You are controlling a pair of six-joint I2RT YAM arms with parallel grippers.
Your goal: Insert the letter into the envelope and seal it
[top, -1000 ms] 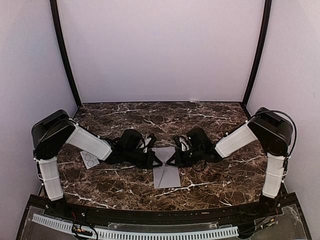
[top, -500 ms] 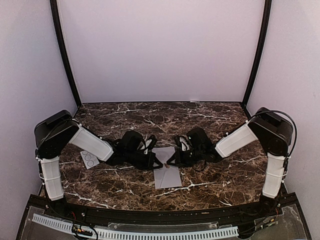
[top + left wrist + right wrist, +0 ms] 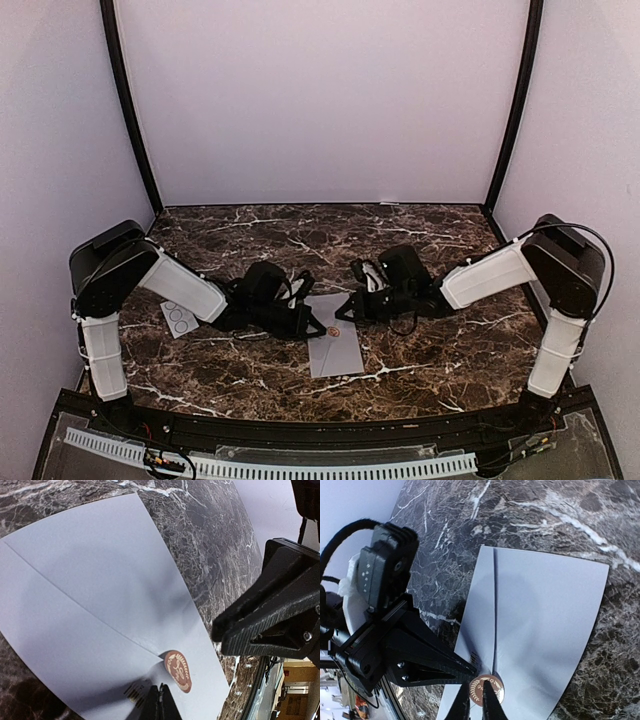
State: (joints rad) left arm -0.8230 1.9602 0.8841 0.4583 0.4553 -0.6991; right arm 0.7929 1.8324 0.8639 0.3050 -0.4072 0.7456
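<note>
From above, the envelope is lying flat mid-table, its long axis running away from the bases, both arms equally near. Left wrist: the left pincer is sitting closed tight, just beside the seal. Right wrist: the right pincer is pointing narrow at the seal (fully shut or not, I cannot tell).

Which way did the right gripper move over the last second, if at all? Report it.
Yes, slightly: against the unmoved envelope, the right gripper drew back to the right and up-frame.

No legible text, wreath emblem on brown seal sticker
</note>
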